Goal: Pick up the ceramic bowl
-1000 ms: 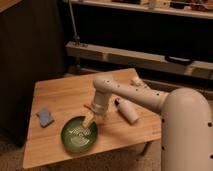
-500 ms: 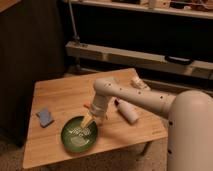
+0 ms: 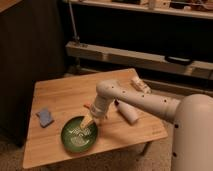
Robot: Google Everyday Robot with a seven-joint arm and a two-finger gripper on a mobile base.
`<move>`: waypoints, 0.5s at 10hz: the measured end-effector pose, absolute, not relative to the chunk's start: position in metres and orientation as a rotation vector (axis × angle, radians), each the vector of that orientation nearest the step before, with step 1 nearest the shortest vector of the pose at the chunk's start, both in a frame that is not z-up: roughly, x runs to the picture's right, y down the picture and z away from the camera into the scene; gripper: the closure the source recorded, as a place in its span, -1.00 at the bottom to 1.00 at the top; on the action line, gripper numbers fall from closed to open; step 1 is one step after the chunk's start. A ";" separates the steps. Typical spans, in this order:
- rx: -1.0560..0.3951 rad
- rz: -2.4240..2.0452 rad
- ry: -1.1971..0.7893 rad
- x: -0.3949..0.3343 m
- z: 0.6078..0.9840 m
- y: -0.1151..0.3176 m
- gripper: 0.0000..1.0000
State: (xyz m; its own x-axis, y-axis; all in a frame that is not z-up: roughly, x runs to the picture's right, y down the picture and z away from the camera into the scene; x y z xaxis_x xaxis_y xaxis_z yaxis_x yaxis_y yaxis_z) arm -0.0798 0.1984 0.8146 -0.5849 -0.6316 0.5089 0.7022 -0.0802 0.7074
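Since earlier frames, gripper (image 3: 87, 121) dropped slightly to ceramic bowl (image 3: 79, 135) rim at bench (image 3: 60, 97) front-left. Jaws' state: cannot tell. Step: grasping approach; next, clamp rim, lift.

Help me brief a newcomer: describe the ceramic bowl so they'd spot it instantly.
Find the wooden table, then look at its front edge. The ceramic bowl sits there under the gripper, right of the blue sponge. It is the only round, dark green thing there; the white bottle lies farther right.
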 end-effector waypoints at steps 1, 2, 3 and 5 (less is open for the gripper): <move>-0.082 -1.804 -1.248 -0.080 0.818 0.202 -0.15; -0.072 -1.796 -1.243 -0.079 0.819 0.202 0.09; -0.066 -1.793 -1.234 -0.078 0.818 0.201 0.30; -0.064 -1.795 -1.220 -0.079 0.814 0.198 0.70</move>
